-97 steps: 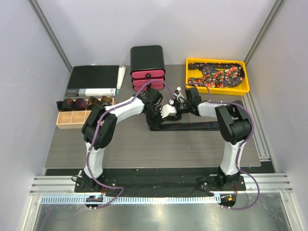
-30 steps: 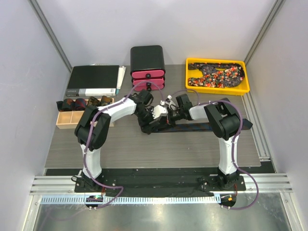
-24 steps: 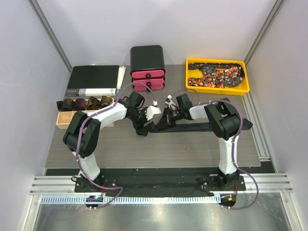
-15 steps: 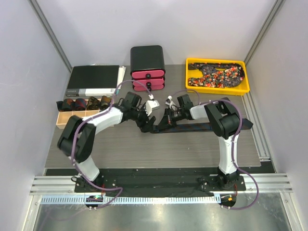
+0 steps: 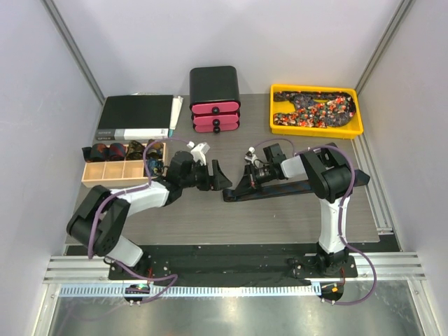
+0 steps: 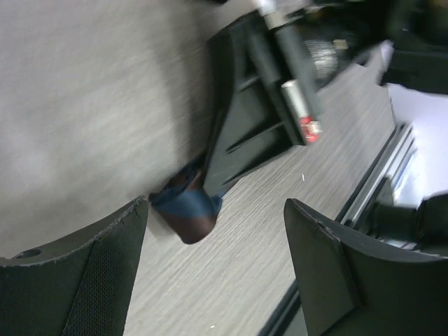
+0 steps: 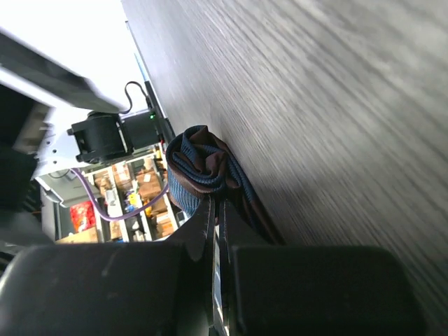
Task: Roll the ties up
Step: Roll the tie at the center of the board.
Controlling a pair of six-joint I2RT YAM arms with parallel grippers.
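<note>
A dark tie (image 5: 301, 183) lies stretched along the table's middle, its left end folded into a small blue-and-brown roll (image 6: 187, 210). My right gripper (image 5: 235, 189) lies low on the table and is shut on that rolled end (image 7: 199, 164), with the fabric pinched between its fingers (image 7: 210, 231). My left gripper (image 5: 218, 175) is open and empty, just left of the roll and apart from it. In the left wrist view its jaws stand wide, with the roll beyond them. A speckled red-orange tie (image 5: 315, 108) lies in the yellow tray (image 5: 316, 129).
A wooden compartment box (image 5: 105, 173) at the left holds several rolled ties (image 5: 119, 149). A black binder (image 5: 136, 115) lies behind it. A black-and-pink drawer unit (image 5: 215, 98) stands at the back centre. The table's rail (image 5: 374, 189) runs along the right.
My left gripper has let go of the tie's end, opened and drawn back to the left. The right gripper has closed on the rolled end, lower on the table.
</note>
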